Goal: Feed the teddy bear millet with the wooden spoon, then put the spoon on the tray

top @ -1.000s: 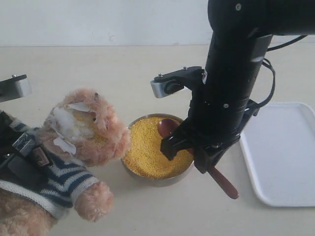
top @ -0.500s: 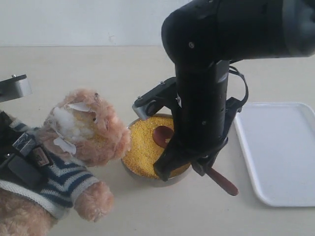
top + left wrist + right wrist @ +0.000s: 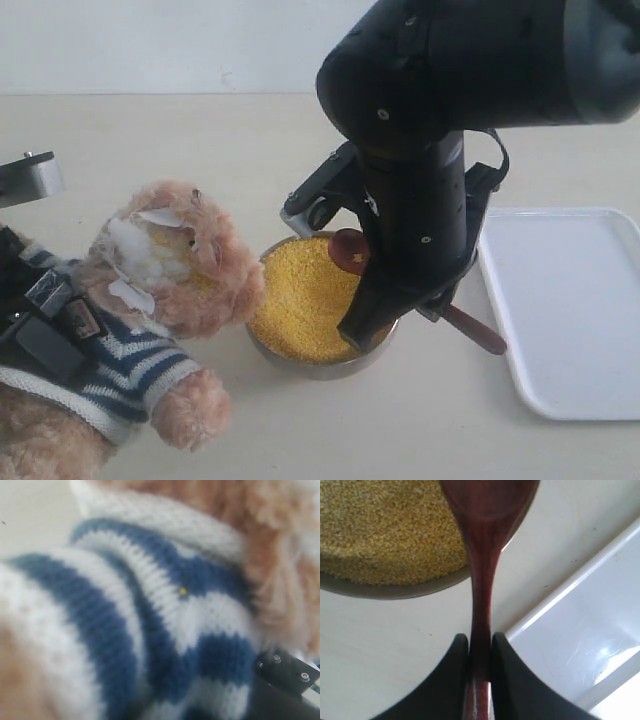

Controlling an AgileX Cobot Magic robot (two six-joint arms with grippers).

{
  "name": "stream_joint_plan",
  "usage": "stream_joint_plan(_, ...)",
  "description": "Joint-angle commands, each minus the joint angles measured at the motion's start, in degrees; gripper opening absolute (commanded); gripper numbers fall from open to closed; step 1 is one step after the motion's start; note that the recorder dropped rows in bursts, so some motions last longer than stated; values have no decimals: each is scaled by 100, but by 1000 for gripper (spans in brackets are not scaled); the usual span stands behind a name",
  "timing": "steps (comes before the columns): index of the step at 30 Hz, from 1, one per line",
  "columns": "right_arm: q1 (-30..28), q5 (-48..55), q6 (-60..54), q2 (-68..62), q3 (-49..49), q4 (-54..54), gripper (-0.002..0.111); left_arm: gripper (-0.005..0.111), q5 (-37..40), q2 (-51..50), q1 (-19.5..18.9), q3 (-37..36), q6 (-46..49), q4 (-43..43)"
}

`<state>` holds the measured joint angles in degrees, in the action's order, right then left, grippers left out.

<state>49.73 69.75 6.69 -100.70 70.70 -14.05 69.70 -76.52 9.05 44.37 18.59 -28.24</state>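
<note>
We are looking at a spoon held over the grain, between bear and tray.

On the left, the left pincer (image 3: 42, 325) is clamping the teddy bear (image 3: 170, 270) by its striped shirt, and the bear's head is leaning just beside the metal bowl (image 3: 300, 358). In the middle, the right pincer (image 3: 480, 645) is pinching the wooden spoon (image 3: 481, 580) by its handle, scoop over the millet (image 3: 300, 300) near the rim. At right, the tray (image 3: 580, 300) is lying on the counter (image 3: 200, 150).
</note>
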Motion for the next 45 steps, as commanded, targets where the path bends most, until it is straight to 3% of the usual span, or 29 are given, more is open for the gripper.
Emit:
stream_joint_plan(1, 288, 21, -102, 14, 39, -70, 0, 4, 26, 46, 22, 39, -11, -55)
stream_joint_plan(25, 356, 21, -114, 14, -58, 464, 0, 4, 26, 46, 22, 436, -219, 226)
stream_joint_plan(35, 828, 21, -8, 6, -140, 354, 0, 4, 26, 46, 22, 436, -489, 496)
stream_joint_plan(45, 824, 21, 172, -171, -140, 47, 0, 4, 26, 46, 22, 436, -734, 789)
